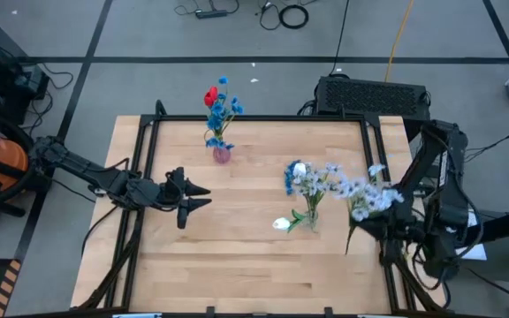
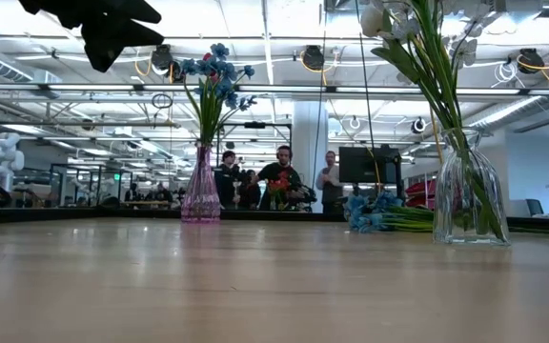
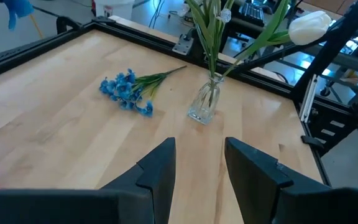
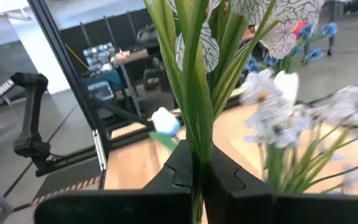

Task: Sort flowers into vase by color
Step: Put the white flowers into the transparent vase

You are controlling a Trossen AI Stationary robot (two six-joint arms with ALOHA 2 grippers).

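right gripper [image 4: 197, 168] clamped on pale spray [image 1: 368, 196], being held beside clear vase [image 1: 311, 217] | left gripper [image 1: 203, 196] being held open, empty, mid-table

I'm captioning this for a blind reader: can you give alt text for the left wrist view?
The left claw hangs open over a wooden table, aimed at a clear glass vase holding green stems and a white tulip. A blue flower spray lies flat on the wood beside the vase.

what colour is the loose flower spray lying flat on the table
Blue, on a green stem: the loose spray shows best in the left wrist view.
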